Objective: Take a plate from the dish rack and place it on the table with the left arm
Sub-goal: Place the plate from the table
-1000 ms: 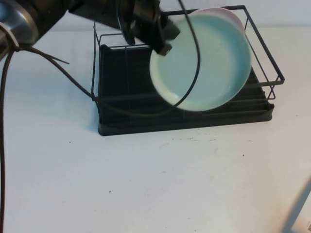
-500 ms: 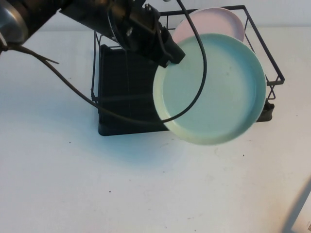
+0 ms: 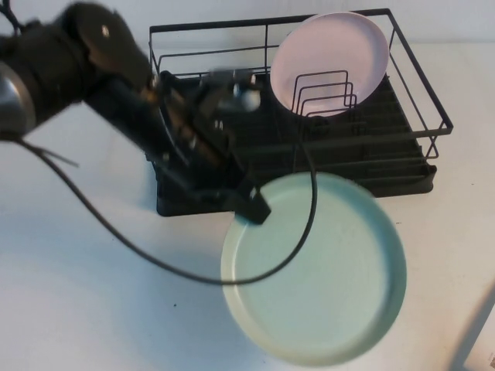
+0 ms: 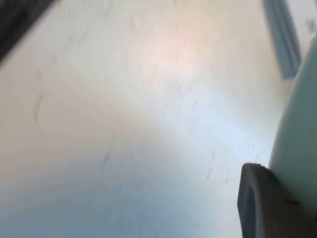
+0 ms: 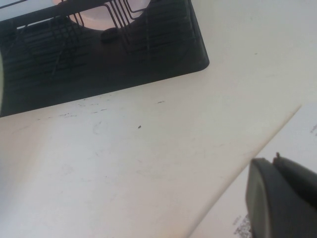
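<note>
My left gripper is shut on the back-left rim of the pale mint-green plate. It holds the plate out of the black dish rack, over the white table just in front of the rack. The plate faces up and is slightly tilted. In the left wrist view one black finger presses against the plate's rim above the table. My right gripper is shut and empty, low over the table's near right; it is out of the high view.
A pale pink plate stands upright in the rack's wire dividers at the back right; it also shows in the right wrist view. The left arm's black cable loops over the table. A printed sheet lies under the right gripper.
My left arm has swung the mint plate from in front of the pink plate, out over the rack's front edge and down toward the table. The pink plate now shows fully.
</note>
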{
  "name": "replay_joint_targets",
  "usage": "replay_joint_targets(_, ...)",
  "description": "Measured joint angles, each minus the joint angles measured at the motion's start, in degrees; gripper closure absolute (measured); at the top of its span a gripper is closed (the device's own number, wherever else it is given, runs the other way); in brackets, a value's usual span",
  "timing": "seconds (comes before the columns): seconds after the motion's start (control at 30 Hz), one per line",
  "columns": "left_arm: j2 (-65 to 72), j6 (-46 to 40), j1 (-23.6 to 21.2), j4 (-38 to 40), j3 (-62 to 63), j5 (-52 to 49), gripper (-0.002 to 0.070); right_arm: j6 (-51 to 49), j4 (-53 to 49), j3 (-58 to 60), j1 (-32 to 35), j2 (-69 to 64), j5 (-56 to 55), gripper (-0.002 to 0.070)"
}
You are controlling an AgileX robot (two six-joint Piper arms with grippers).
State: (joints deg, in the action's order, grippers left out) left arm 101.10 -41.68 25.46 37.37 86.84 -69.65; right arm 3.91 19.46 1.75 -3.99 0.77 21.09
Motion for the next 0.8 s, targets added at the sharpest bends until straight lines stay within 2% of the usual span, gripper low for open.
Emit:
replay_joint_targets(0.23, 0.8, -1.9, 0.0, 4.0, -14.3, 13.4, 0.0648, 0.0, 0.0, 0.0, 0.0, 0.0, 0.0, 0.0696)
replay_joint_targets(0.57, 8.7, -3.6, -1.0, 9.0, -15.6, 19.8, 0.0643, 0.0, 0.0, 0.0, 0.0, 0.0, 0.0, 0.0696)
replay_joint_targets(0.67, 9.9, -5.2, -1.1, 9.0, -15.6, 21.1, 0.0604, 0.0, 0.0, 0.0, 0.0, 0.0, 0.0, 0.0696)
replay_joint_targets(0.8, 10.3, -6.4, -1.1, 5.9, -15.7, 24.4, 0.0471, 0.0, 0.0, 0.0, 0.0, 0.0, 0.0, 0.0696)
